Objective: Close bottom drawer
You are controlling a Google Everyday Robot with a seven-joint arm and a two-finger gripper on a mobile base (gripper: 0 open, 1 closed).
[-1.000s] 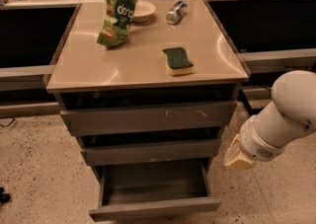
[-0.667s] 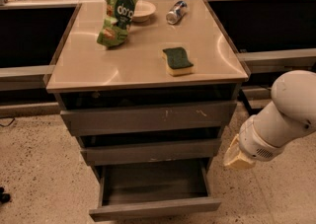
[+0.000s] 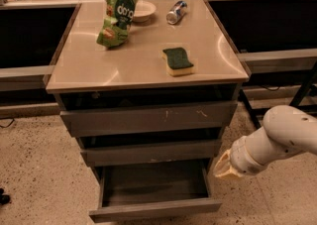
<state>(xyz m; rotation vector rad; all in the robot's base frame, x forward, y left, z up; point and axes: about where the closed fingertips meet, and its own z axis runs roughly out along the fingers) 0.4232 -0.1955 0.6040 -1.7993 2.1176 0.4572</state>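
Observation:
The bottom drawer [image 3: 154,210] of the grey cabinet stands pulled out toward me, its dark inside bare and its plain narrow front at the bottom edge of the camera view. Above it are the mid-width front [image 3: 151,153] and the widest front [image 3: 148,118] with pale scratch marks, both nearly in. My gripper [image 3: 223,168] is on the end of the white arm [image 3: 280,137], low at the right, just beside the open drawer's right side and a little above its front.
On the cabinet top [image 3: 89,65] lie a green chip bag [image 3: 118,13], a white bowl [image 3: 141,10], a can [image 3: 176,12] on its side and a green-and-yellow sponge [image 3: 178,61]. Dark counters flank the cabinet. Speckled floor [image 3: 39,169] lies around it.

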